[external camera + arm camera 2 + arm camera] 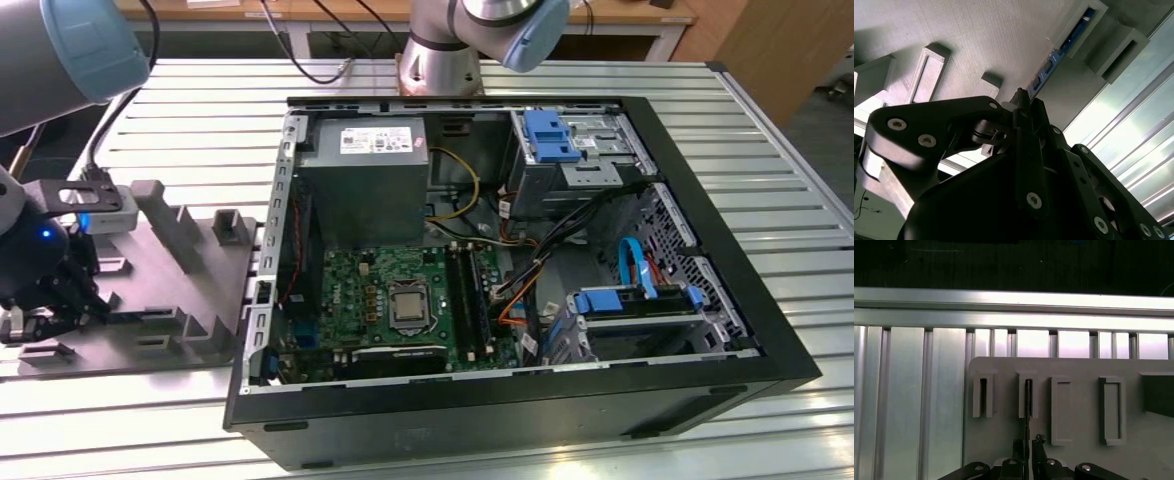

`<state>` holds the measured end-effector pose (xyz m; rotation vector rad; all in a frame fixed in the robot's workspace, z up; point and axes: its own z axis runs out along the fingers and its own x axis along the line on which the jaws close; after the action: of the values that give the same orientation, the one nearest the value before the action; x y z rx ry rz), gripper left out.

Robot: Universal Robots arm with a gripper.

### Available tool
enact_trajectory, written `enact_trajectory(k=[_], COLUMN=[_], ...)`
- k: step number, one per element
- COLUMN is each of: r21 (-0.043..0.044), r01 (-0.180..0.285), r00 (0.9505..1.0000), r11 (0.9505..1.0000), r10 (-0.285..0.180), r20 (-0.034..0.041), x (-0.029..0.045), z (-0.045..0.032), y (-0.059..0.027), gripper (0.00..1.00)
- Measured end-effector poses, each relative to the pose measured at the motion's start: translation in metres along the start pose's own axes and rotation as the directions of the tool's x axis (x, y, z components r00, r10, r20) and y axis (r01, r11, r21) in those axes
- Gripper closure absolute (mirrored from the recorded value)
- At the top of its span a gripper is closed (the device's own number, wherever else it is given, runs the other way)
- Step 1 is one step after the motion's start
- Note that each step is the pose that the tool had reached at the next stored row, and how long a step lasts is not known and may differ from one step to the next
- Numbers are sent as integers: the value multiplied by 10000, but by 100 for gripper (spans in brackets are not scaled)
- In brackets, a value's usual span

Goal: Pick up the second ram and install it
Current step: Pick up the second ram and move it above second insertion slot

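The second ram point(1027, 405) is a thin dark stick seen edge-on, standing in a slot of the grey holder plate point(1079, 365). In the second wrist view its blue edge point(1054, 62) runs from the slot down to my fingertips. My gripper point(1027, 447) is shut on the near end of the stick, one black finger on each flat side; the fingers do not meet at the tip point(1023, 100). In the exterior view my gripper point(34, 320) hangs over the holder plate point(174, 280) at the exterior view's left, beside the open computer case point(721, 300).
The case lies open on the slatted metal table point(787, 170). Inside are the green motherboard point(374, 290) with long black slots point(467, 290), a grey power supply box point(360, 170), blue drive brackets point(547, 135) and loose cables. Raised blocks point(147, 200) stand on the holder plate.
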<state>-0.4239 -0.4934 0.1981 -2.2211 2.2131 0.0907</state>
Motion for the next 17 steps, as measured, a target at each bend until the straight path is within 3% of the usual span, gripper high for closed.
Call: enact_trajectory(k=[7, 17], r21=[1, 1], r01=[3, 3], r00=[10000, 10000], r11=[10000, 10000], r10=[-3, -3], r20=[73, 75], x=[9, 9], z=[0, -3], y=[0, 0], gripper=[79, 79])
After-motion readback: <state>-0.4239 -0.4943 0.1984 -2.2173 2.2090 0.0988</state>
